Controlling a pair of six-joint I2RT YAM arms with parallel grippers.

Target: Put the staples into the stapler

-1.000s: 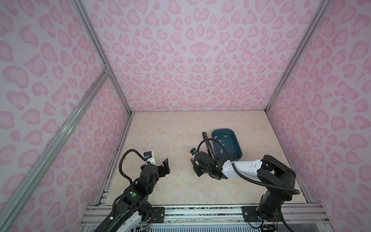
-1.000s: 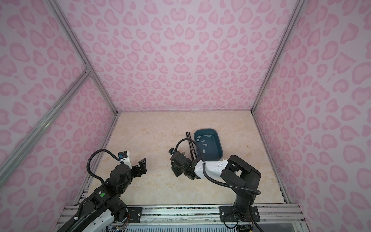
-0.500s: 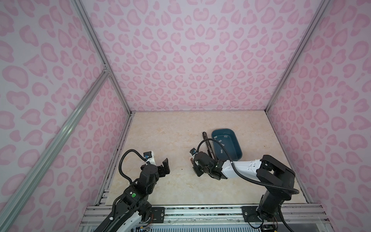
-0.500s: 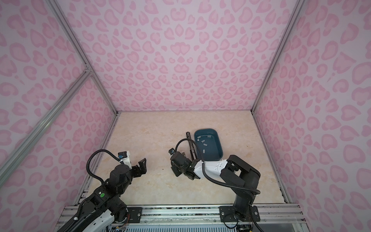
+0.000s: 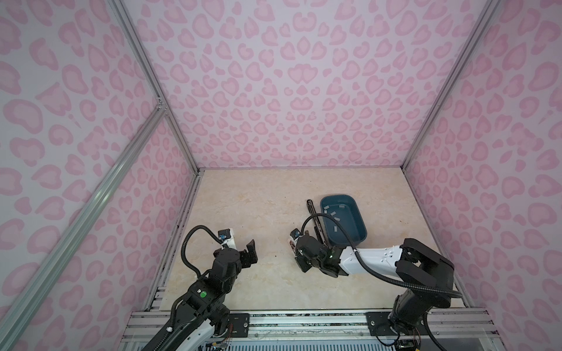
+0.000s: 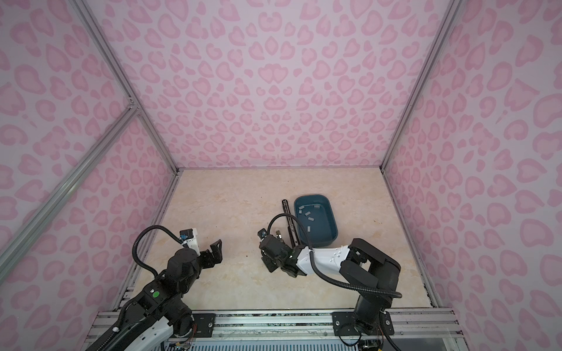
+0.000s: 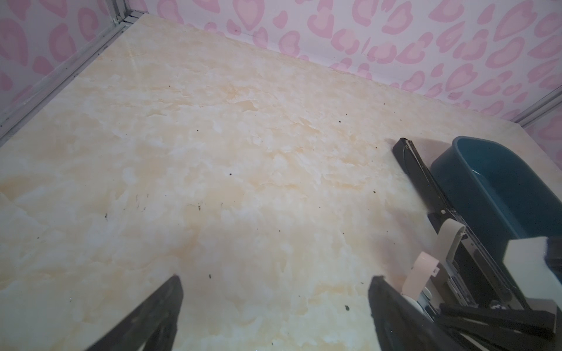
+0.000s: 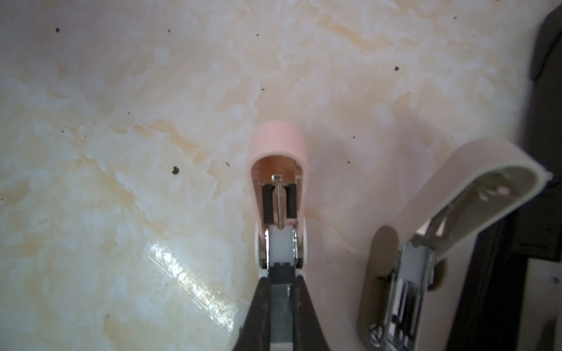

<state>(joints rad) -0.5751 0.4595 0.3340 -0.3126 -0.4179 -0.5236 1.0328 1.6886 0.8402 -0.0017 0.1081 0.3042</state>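
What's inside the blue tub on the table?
Several loose light-grey staples lie scattered on the floor of the blue tub. The right arm's black cable crosses its near side, so anything beneath that stretch is hidden.

A beige marble-look table [image 5: 258, 212] fills the floor of the cell. On its right half, in both top views, a dark teal plastic tub [image 5: 352, 232] [image 6: 326, 234] stands upright. Small dark specks [image 7: 230, 174] lie scattered on the table. Walls with a pink heart pattern [image 5: 289, 91] stand around it, with aluminium profiles [image 5: 152, 82] at the corners.
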